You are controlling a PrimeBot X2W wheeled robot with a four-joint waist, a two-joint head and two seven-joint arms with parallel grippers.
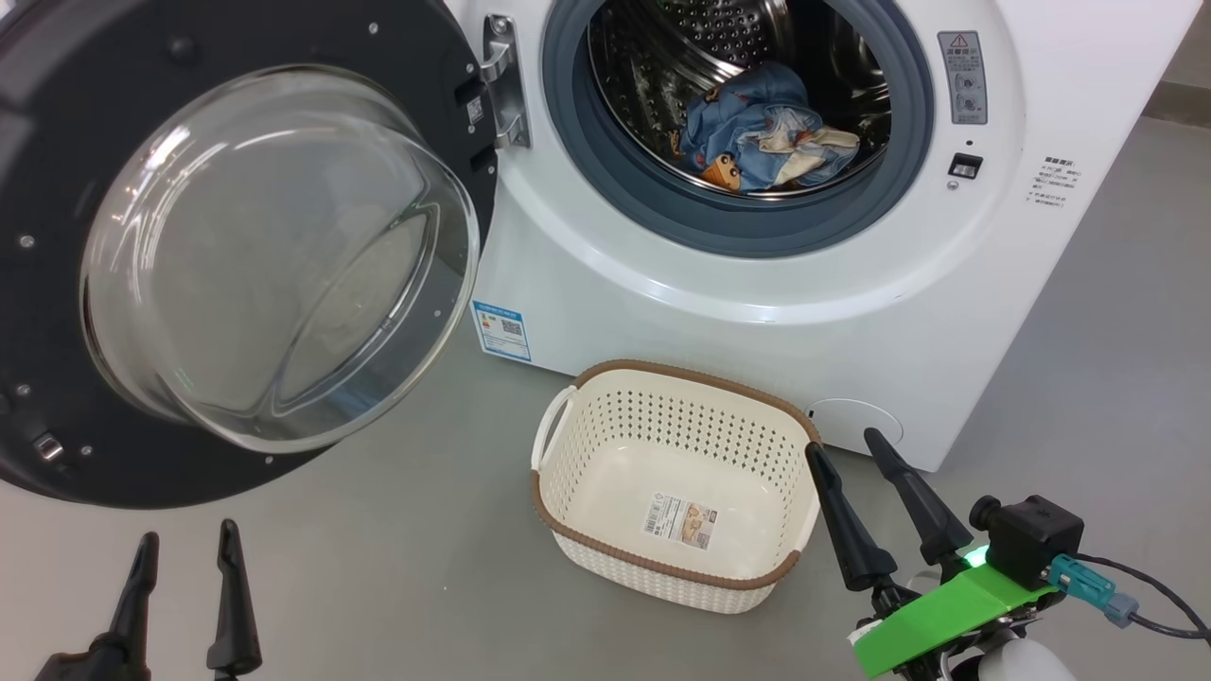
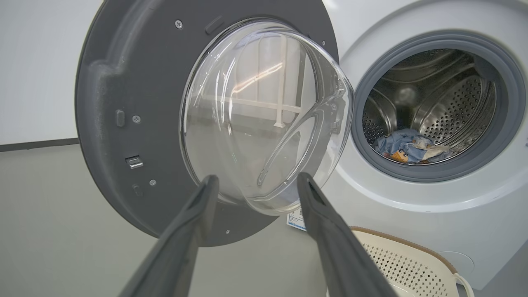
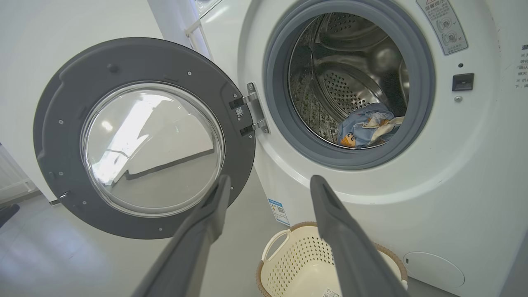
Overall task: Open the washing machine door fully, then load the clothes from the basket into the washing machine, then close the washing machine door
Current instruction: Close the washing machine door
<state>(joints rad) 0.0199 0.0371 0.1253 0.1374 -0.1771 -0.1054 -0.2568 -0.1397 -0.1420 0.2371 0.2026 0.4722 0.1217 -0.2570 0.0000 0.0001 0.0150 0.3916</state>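
Your left end effector (image 1: 188,532) and right end effector (image 1: 841,441) hang low, fingers apart, empty. The basket (image 1: 681,584) is bare, the clothes (image 1: 766,132) lie inside the washing machine (image 1: 719,312): loading looks done. Next, swing the wide-open washing machine door (image 1: 274,255) shut, probably with the left.

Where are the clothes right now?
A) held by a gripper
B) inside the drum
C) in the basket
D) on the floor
B: the clothes lie bundled at the bottom of the drum, while the basket on the floor has only its sticker inside.
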